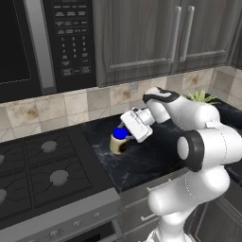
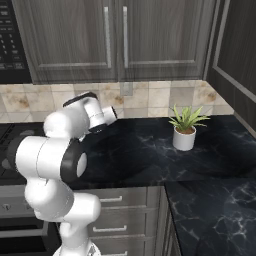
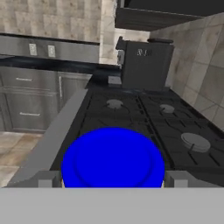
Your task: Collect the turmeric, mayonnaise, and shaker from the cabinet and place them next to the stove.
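The mayonnaise (image 1: pixel 118 140) is upright, with the black marbled table (image 1: pixel 142 160) under it, just beside the stove (image 1: pixel 47 175), with the hand (image 1: pixel 126 135) right up against it. In the hand view the jar's bright blue lid (image 3: pixel 113 161) sits straight ahead between the two fingers (image 3: pixel 46 179), which stand wide apart at either side of it. Whether the pads touch the glass I cannot tell.

Whether the jar is already at its place next to the stove I cannot tell either, so the step in hand could be the setting down or the release and pull-away. To do the release well, the jar's base should be flat on the table before anything else moves. The fingers should be clear of both sides, then the hand should back straight out along its own axis, away from the lid, not sideways. A sideways drift would catch one finger on the stout jar and tip it toward the burners ahead of the hand. Once clear, lift high enough to pass over the lid.

The cabinet doors (image 1: pixel 182 33) above and behind the hand are shut.
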{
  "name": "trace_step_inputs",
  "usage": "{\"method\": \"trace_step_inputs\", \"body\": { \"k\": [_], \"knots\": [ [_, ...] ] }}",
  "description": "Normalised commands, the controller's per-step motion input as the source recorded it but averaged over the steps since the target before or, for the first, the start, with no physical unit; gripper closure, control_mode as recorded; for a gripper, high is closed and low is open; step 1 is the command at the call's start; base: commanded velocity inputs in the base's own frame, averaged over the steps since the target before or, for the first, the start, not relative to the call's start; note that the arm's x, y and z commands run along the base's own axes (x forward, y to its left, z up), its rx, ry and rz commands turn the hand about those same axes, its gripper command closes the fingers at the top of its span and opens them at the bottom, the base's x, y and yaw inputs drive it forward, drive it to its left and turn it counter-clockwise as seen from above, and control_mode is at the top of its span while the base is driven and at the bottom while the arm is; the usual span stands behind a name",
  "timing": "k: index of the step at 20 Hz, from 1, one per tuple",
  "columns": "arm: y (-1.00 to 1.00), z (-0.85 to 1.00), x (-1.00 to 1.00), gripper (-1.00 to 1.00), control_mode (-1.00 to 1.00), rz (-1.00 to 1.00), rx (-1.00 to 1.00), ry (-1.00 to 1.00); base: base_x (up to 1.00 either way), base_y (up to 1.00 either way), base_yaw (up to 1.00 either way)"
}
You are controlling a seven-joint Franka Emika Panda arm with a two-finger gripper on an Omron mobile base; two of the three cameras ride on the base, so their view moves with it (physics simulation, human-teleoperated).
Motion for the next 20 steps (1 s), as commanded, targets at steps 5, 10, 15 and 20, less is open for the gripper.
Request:
{"method": "trace_step_inputs", "body": {
  "k": [5, 10, 15, 20],
  "knots": [
    [0.17, -0.29, 0.29, 1.00, -1.00, -0.04, 0.00, 0.00, 0.00, 0.00, 0.00],
    [0.24, -0.27, 0.21, 1.00, -1.00, -0.04, 0.00, 0.00, 0.00, 0.00, 0.00],
    [0.15, -0.33, 0.24, 1.00, -1.00, -0.05, -0.01, 0.00, 0.00, 0.00, 0.00],
    [0.05, -0.31, 0.32, 1.00, -1.00, -0.03, -0.02, 0.00, 0.00, 0.00, 0.00]
  ]
}}
